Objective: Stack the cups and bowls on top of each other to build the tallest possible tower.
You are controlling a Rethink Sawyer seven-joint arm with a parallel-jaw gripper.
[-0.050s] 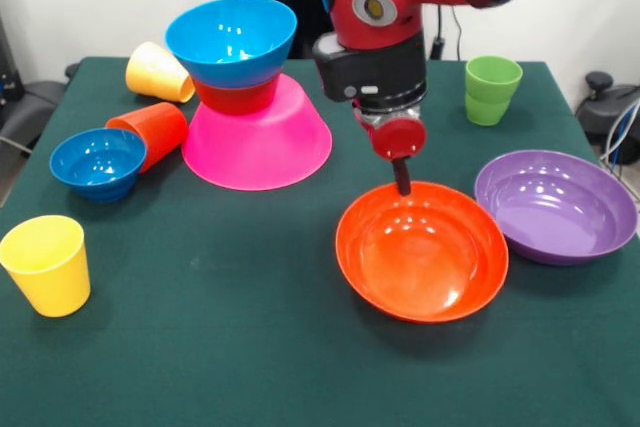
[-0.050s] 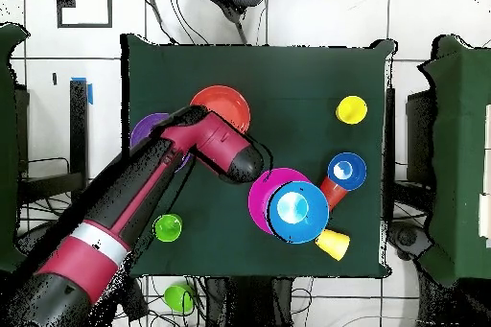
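Gripper (image 1: pixel 402 182) dips at the wide orange bowl's (image 1: pixel 422 252) far rim. Jaws look pinched on it, possibly. Tower (image 1: pixel 250 97) stands apart.

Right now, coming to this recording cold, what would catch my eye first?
The stack of bowls at the far left: a pink bowl upside down, a small orange one and a blue bowl upright on top. Next, the red arm's gripper reaching down at the far rim of the wide orange bowl, right of the middle. Beside that sits a purple bowl.
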